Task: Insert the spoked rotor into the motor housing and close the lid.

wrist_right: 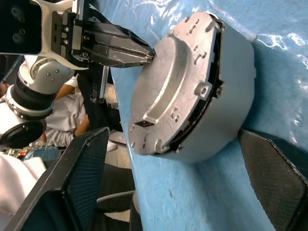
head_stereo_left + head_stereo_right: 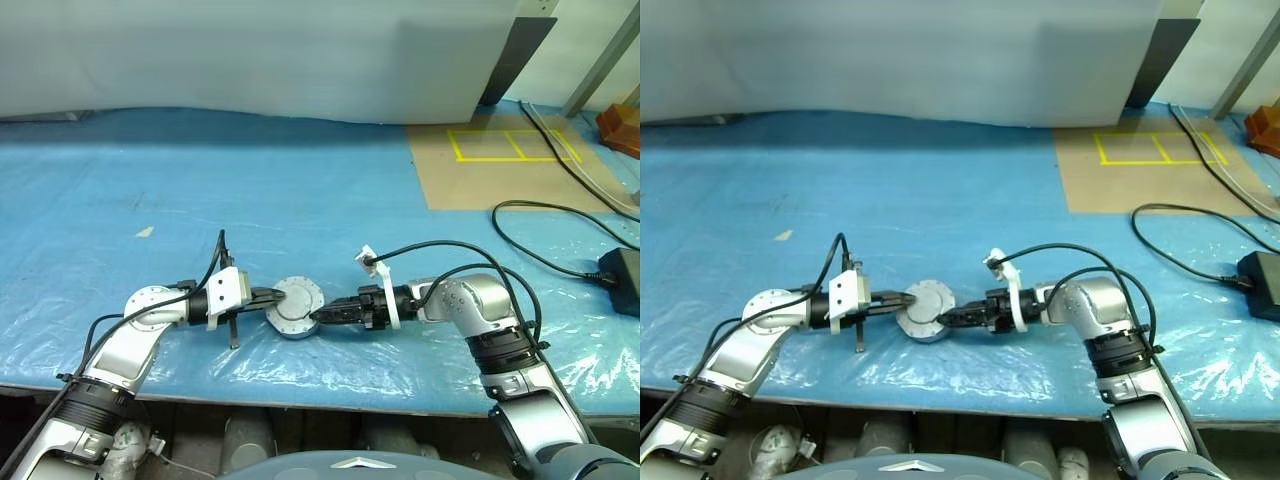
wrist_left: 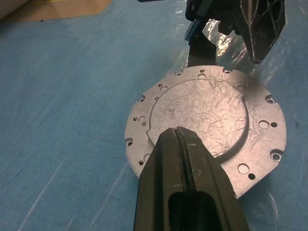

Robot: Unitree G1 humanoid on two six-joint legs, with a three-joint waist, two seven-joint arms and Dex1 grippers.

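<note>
- Left claw (image 2: 268, 296): fingers pressed together, nothing between them. It points level-ish across the tabletop toward 3 o'clock, tips resting on or just over the 9 o'clock edge of the lid; in the left wrist view the shut tips overlap the lid's raised centre. Whether they press down I cannot tell.
- Lid (image 2: 296, 300): flat silver-white disc, plain scratched face up, small holes round the rim. It sits on top of the motor housing (image 1: 226, 96), a grey round shell on the blue plastic sheet (image 2: 300, 190) covering the tabletop, near its front edge. In the right wrist view a thin dark gap shows between lid rim and shell on one side, so the lid looks laid on but perhaps not fully seated.
- Spoked rotor: presumably inside the shell already; hidden, cannot confirm.
- Right claw (image 2: 322, 316): fingers spread wide, empty. It comes in from 3 o'clock, pointing toward 9 o'clock; in its own wrist view the two pads stand either side of the housing shell, apart from it.
- Key relation: housing lies directly between the two claws, left claw at 9, right at 3, both about equally near. Its flat axis is upright; the right claw's spread fingers are one above the other, one above lid level and one low by the table; closing would likely steady it while the lid is pushed home.
- Off at 2 o'clock: cardboard with yellow tape squares (image 2: 510, 145), black cable (image 2: 540, 260).
</note>
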